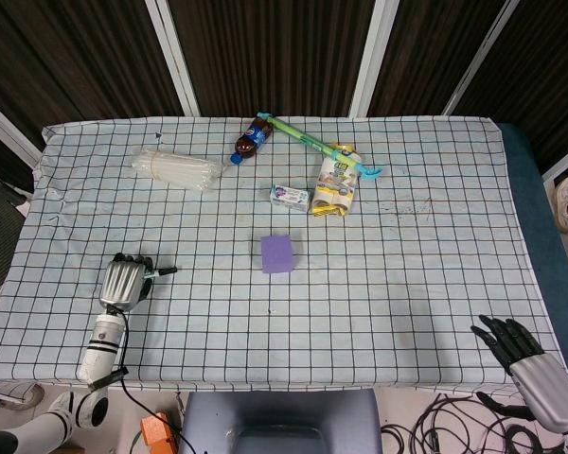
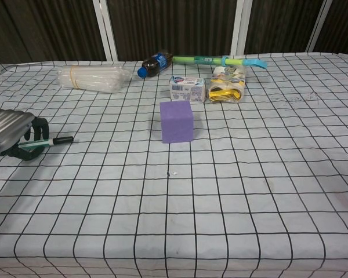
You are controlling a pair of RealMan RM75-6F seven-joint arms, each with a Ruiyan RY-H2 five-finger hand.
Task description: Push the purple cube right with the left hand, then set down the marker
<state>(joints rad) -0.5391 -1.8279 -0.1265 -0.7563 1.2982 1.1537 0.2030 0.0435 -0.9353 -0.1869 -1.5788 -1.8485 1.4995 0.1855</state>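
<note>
The purple cube (image 1: 277,253) stands near the middle of the checked tablecloth, also seen in the chest view (image 2: 177,121). My left hand (image 1: 125,282) is far to the cube's left, near the table's front left, and grips a green marker (image 1: 157,271) whose dark tip points right. In the chest view the left hand (image 2: 10,134) sits at the left edge with the marker (image 2: 46,141) low over the cloth. My right hand (image 1: 524,357) hangs off the table's front right corner, fingers spread, holding nothing.
At the back lie a clear plastic bag roll (image 1: 175,169), a cola bottle (image 1: 250,138), a green-blue stick (image 1: 322,146), a small white box (image 1: 290,196) and a yellow-white packet (image 1: 335,186). The table's front edge (image 1: 293,386) runs under the right hand.
</note>
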